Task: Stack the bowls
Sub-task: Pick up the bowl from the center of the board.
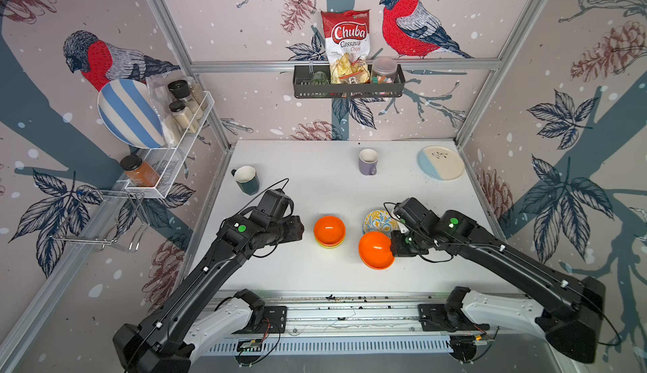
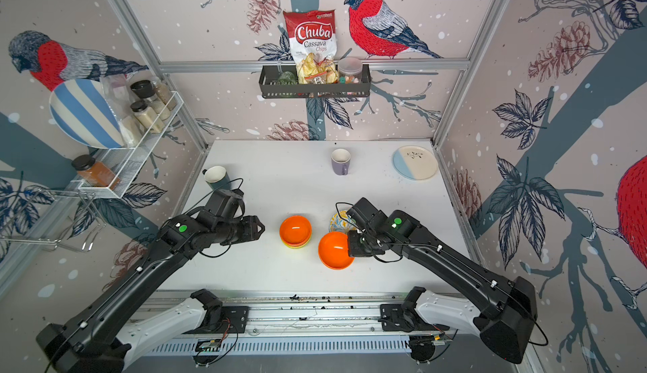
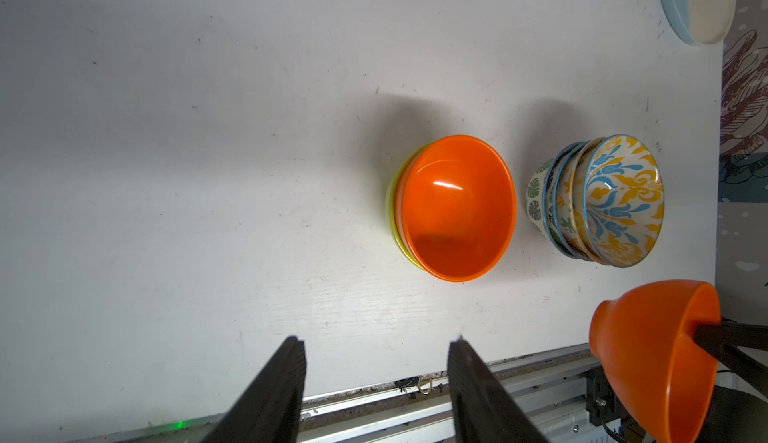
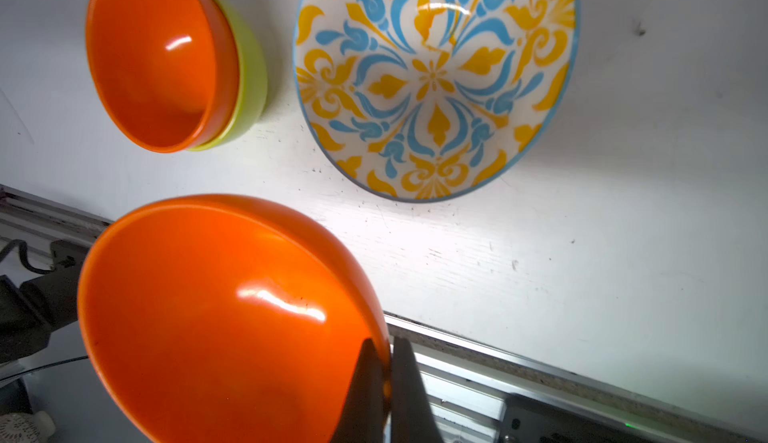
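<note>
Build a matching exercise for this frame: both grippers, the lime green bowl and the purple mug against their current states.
Things: 1 left gripper; 2 right gripper; 3 lime green bowl; 4 purple mug.
States: A shut on the loose orange bowl's rim; B upright, standing alone; C open, empty; D beneath the stacked orange bowl.
Pairs: 1-C; 2-A; 3-D; 4-B.

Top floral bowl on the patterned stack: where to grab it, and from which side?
Likely the rim of the floral bowl, one finger inside, one outside, coming straight down on the robot-facing side. It sits upright, nested in the bowls below, so only the flared lip stands free. The right gripper pinches its orange bowl the same way.
</note>
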### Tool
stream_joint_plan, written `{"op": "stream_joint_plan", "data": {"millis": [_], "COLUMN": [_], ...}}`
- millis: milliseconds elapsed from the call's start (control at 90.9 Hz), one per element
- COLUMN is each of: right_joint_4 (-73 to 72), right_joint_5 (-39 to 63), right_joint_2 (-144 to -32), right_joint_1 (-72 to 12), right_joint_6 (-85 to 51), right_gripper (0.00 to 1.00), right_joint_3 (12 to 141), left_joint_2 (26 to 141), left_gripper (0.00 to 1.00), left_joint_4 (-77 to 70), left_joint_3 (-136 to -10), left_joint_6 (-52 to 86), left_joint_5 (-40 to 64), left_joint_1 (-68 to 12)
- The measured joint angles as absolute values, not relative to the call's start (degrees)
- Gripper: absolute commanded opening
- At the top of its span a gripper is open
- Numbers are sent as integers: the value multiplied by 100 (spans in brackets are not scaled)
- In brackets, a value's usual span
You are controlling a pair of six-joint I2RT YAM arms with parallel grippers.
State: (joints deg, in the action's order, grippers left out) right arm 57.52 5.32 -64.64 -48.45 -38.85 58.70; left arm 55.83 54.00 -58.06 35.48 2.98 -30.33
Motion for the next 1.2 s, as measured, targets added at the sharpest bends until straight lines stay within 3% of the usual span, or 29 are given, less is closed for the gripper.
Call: {"op": "stream_joint_plan", "data": {"millis": [506,792,1199], "right_joint_4": [6027,6154,6228], "right_joint_5": [816,1024,1026], "right_joint_2": [-8036,-8639,-9144], "right_joint_1": [-3822,-3771,-4141], "right_joint_6": [-3177,-3013,-2991], "right_gripper": [0,0,0], "right_joint_3": [7885,8296,8877], "left_joint_2": [6324,7131,8191], "left_gripper": [58,55,42], "left_joint_4": [5502,5419,5347], "left_joint_3": [-7229,-7725,-8197], "left_joint_6": [3253,3142,2906], "left_joint_5": [1035,1522,1798], "left_joint_1": [-3017,-3017,-3334]}}
